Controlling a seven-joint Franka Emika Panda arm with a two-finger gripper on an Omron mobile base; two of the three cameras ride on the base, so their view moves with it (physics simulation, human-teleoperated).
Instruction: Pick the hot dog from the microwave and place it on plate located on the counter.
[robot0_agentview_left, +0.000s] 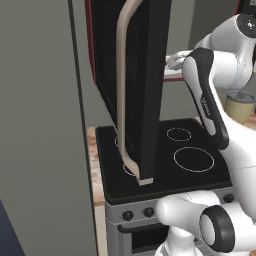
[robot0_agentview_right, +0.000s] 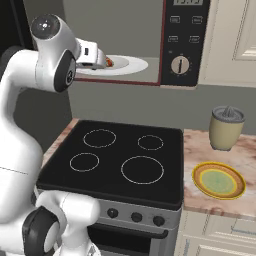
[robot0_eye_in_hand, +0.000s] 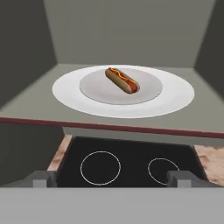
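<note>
1. Hot dog (robot0_eye_in_hand: 122, 80) lies near the centre of the white dish (robot0_eye_in_hand: 175, 98) on the microwave (robot0_agentview_right: 187, 45) cavity floor.
2. Gripper (robot0_eye_in_hand: 111, 178) sits at the cavity mouth, fingers apart, holding nothing.
3. Risk: the hot dog lies at a slant to the fingers; closing off-axis may roll it across the dish.
4. Risk: the open door (robot0_agentview_left: 145, 85) crowds the arm.
5. Plate (robot0_agentview_right: 218, 180) waits near the counter (robot0_agentview_right: 200, 150) front edge, beside the stovetop (robot0_agentview_right: 122, 155).
</note>
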